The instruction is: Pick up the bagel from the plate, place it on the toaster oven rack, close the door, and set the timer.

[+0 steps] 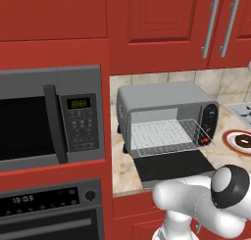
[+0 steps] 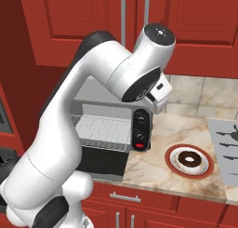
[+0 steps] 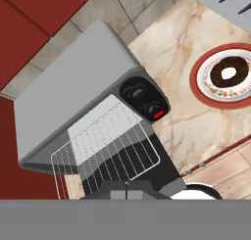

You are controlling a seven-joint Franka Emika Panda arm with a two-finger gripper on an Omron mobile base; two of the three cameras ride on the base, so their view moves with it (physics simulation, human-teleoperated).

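— The pincer is clenched shut on nothing, high over the open toaster oven (image 3: pixel 78 102).

— Anything done yet?

— None of the 4 steps. Nearest, the door (image 1: pixel 171 165) lies dropped flat and the toaster oven rack (image 1: pixel 164 136) sits bare; farther right, the bagel (image 2: pixel 188 159) rests on the plate (image 2: pixel 204 169).

— The fingertips?

— Hard to make out.
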